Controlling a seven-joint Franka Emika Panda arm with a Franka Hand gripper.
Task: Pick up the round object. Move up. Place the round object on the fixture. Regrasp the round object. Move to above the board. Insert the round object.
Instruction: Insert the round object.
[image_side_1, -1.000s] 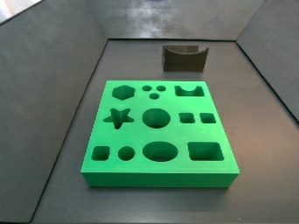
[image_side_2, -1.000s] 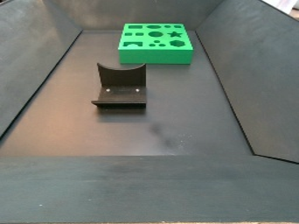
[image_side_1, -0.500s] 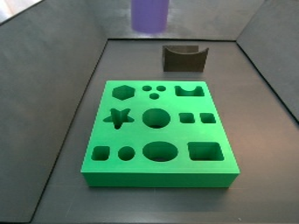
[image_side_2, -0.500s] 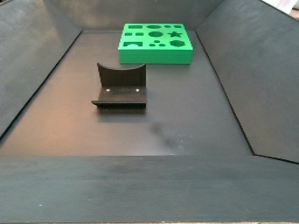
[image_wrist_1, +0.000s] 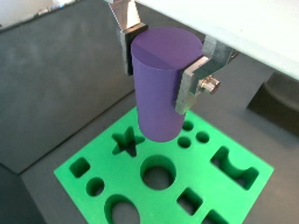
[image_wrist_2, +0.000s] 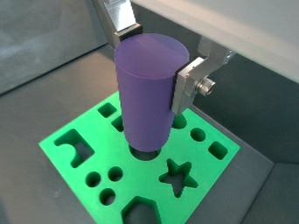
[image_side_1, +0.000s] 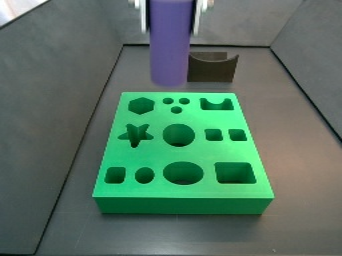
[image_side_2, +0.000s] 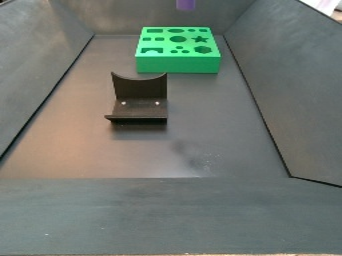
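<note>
The round object (image_side_1: 168, 42) has come lower since a moment ago, gripped upright in the hand (image_wrist_1: 162, 61) above the board (image_side_1: 187, 195), apart from the fixture (image_side_2: 135, 99)

Both side views face each other across the board (image_side_1: 185, 150), while both wrist views look down close over the gripper (image_wrist_1: 163, 54)

Matte purple round object (image_wrist_1: 158, 83), upper centre in side view. Silver gripper (image_wrist_1: 162, 54) plates clamping it. Bright green board (image_side_1: 185, 150), mid-frame. Dark brown-black fixture (image_side_2: 136, 99). Grey floor (image_side_2: 187, 150).
</note>
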